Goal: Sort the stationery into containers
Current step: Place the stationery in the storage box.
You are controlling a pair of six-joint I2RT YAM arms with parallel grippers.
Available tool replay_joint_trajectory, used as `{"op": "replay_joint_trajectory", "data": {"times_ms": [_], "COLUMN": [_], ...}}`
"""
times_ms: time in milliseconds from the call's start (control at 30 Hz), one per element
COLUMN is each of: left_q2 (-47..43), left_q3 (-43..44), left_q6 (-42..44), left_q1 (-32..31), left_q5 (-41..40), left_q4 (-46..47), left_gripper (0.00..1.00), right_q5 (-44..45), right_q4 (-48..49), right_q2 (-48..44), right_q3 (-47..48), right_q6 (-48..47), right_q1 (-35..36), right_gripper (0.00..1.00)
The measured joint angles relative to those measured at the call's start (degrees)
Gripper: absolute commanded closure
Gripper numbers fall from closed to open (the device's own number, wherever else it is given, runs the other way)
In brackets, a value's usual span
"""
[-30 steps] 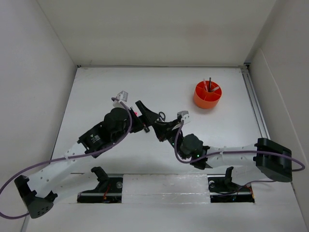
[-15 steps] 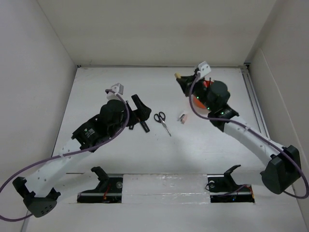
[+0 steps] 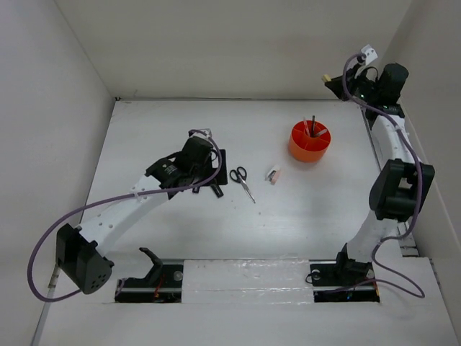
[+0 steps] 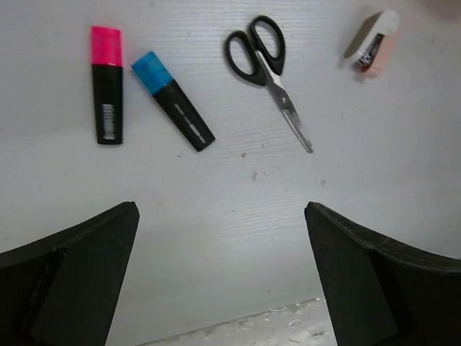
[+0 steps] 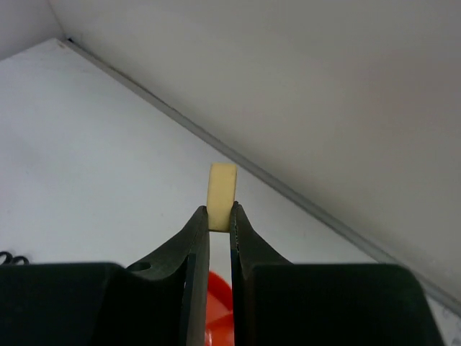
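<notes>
Pale yellow and blocky, the eraser [image 5: 222, 184] sits pinched between the two black fingers of the right gripper [image 5: 220, 216]. The jaws are drawn in to a narrow slot on its lower half, and its top stands clear above the tips. A sliver of the orange organiser [image 5: 219, 308] shows low in the right wrist view, under the fingers. In the overhead view this gripper [image 3: 332, 80] is raised at the upper right of the frame, close to the back wall [image 3: 230, 43]. The organiser [image 3: 301, 151] stands on the table below and to the left of it, well apart, with a few thin pens [image 3: 312, 126] upright inside.

The left gripper [image 4: 220, 210] is spread as wide as it goes and holds nothing. Its two dark fingers fill the lower corners of the left wrist view, with bare white table [image 4: 230, 238] between them. Beyond the tips, at the upper left of that view, lie a pink-capped highlighter [image 4: 106, 86] and a blue-capped highlighter [image 4: 171, 101]. They are just beside each other, apart, the blue one slanted. To their right are the scissors [image 4: 266, 72], closed, black handles toward the top of the frame and the blade pointing down and right. A small whitish and pinkish item [image 4: 372, 45] lies at the upper right corner; what it is I cannot tell. From overhead, the left gripper [image 3: 216, 173] is at the middle of the table, the scissors [image 3: 243, 180] just to its right and the small item [image 3: 273, 174] further right, between the scissors and the organiser.
</notes>
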Motion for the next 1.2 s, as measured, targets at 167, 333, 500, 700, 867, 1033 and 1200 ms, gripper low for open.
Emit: {"op": "replay_joint_trajectory", "data": {"times_ms": [167, 333, 500, 700, 867, 1033, 1200], "left_q2": [-1.33, -3.67, -6.32, -8.20, -8.17, -8.17, -8.17], "left_q3": [-0.33, -2.67, -5.88, -6.84, -6.91, -7.30, -7.54], "left_q6": [4.87, 6.71, 7.65, 8.11, 8.28, 8.31, 8.33], "left_q1": [5.18, 5.05, 5.01, 5.01, 5.01, 5.01, 5.01], "left_q5": [-1.18, -1.33, 0.00, 1.16, 1.40, 1.95, 2.47], "left_q4": [0.26, 2.38, 3.93, 5.27, 5.64, 5.90, 5.95], "left_gripper": [0.00, 0.00, 0.00, 0.00, 0.00, 0.00, 0.00], "right_q5": [-3.98, -4.87, -4.63, -2.60, -2.86, -5.22, -8.28], "right_q4": [-4.72, -7.04, -7.10, -6.93, -4.94, -3.34, 3.02], "right_q2": [8.85, 13.38, 13.84, 14.47, 15.85, 16.70, 16.81], "right_q3": [2.73, 5.18, 6.45, 6.03, 2.27, -2.71, -6.16], "right_q6": [0.48, 0.17, -0.81, -3.43, -4.57, -4.44, -1.11], "right_q1": [-3.91, -2.99, -2.62, -2.49, -2.51, -3.10, -5.11], "right_gripper": [1.00, 1.00, 1.00, 1.00, 1.00, 1.00, 1.00]}}
